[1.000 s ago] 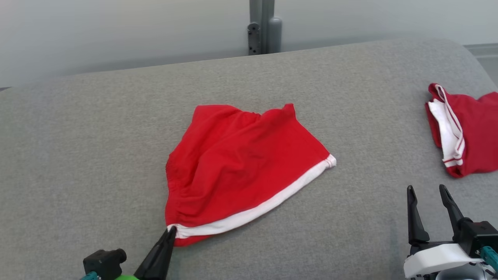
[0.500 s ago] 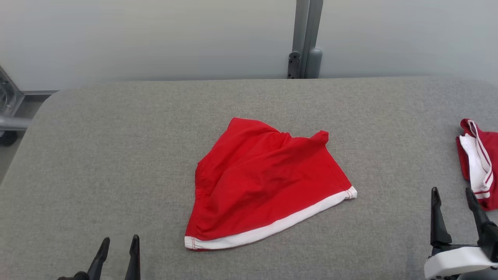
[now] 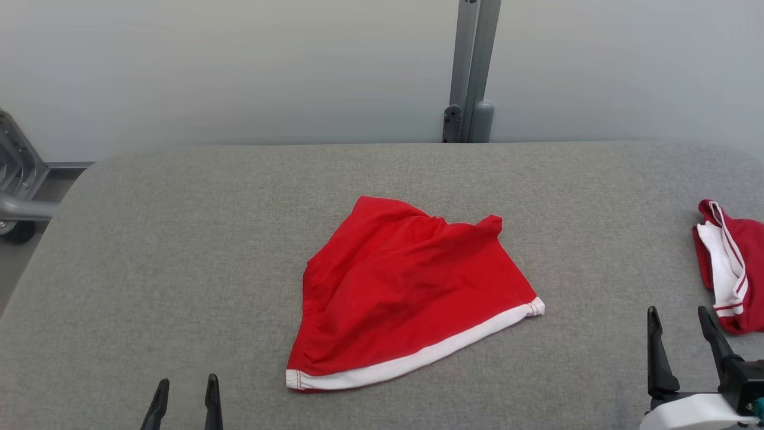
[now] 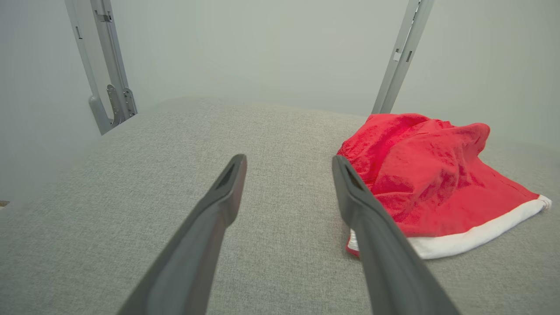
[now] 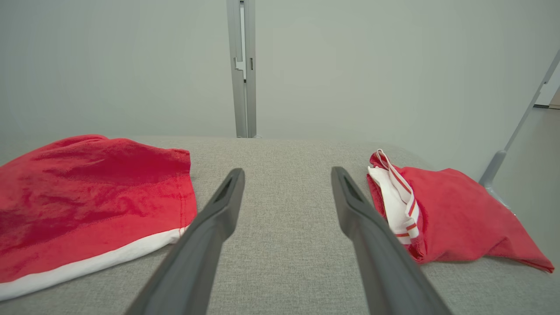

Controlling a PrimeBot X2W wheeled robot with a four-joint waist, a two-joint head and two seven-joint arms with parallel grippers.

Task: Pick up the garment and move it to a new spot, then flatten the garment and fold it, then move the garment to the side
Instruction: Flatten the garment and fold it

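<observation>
Head view, nearest first: the left claw [image 3: 186,382] sits at the near edge of the table [image 3: 179,239], well to the left of the grey post [image 3: 471,71] and far on the near side of it. Its two fingers are apart and hold nothing. The right claw [image 3: 678,312] is at that same near edge, well to the right of the post, with its fingers also apart and empty.

Further in, the red shorts [image 3: 406,292] lie on the near side of the post and a little to its left, touching neither claw. Their white hem [image 3: 418,358] runs along the side facing away from the post. The side towards the post is bunched and creased, so they are not yet flat. Further right of the post, a second red garment [image 3: 737,269] lies crumpled.

The shorts look thin, soft and very light. They should lift with almost no effort, but they will sag and fold wherever they are not held. The grey table covering looks grippy, so dragging them would likely wrinkle the cloth rather than slide it. The two ends of the white hem seem the best places to pinch, one per claw. The hem is doubled, firmer and easy to see. A pinch in the middle of the cloth might catch only the top layer.
</observation>
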